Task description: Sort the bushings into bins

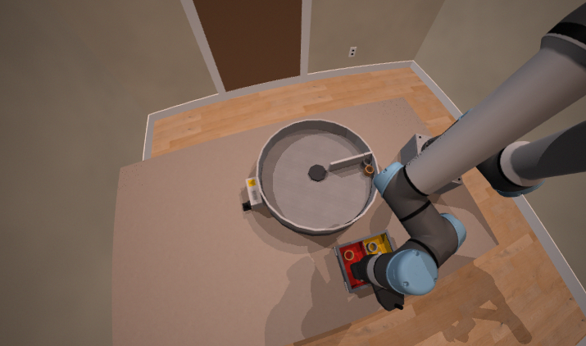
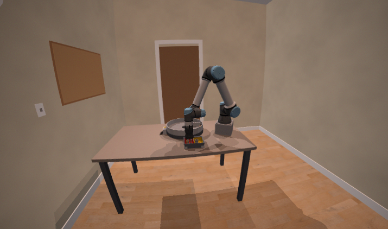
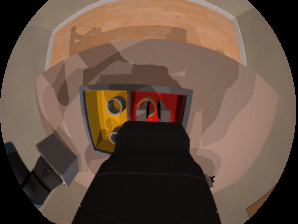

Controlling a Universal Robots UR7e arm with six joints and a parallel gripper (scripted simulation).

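My gripper (image 3: 153,105) is inside or just above the red bin (image 1: 346,275) (image 3: 174,102), its fingers slightly apart. A bronze ring in that bin is partly covered by the left finger; its right wall shows in the gap, and I see no grip on it. Another bushing (image 1: 348,248) sits at the red bin's turntable end. The yellow bin (image 1: 383,239) (image 3: 94,119) holds a steel bushing (image 1: 371,243) and, in the wrist view, two rings, one half hidden. On the turntable (image 1: 311,202), a bronze bushing (image 1: 369,174) touches or nearly touches a steel one (image 1: 365,160) beside the divider.
A high round wall (image 1: 266,204) (image 2: 172,131) surrounds the turntable. A divider bar (image 1: 350,160) runs from near its hub to the wall. A small boxed unit (image 1: 254,195) is outside the wall. The bins share a grey tray (image 2: 194,145) near the table's front edge.
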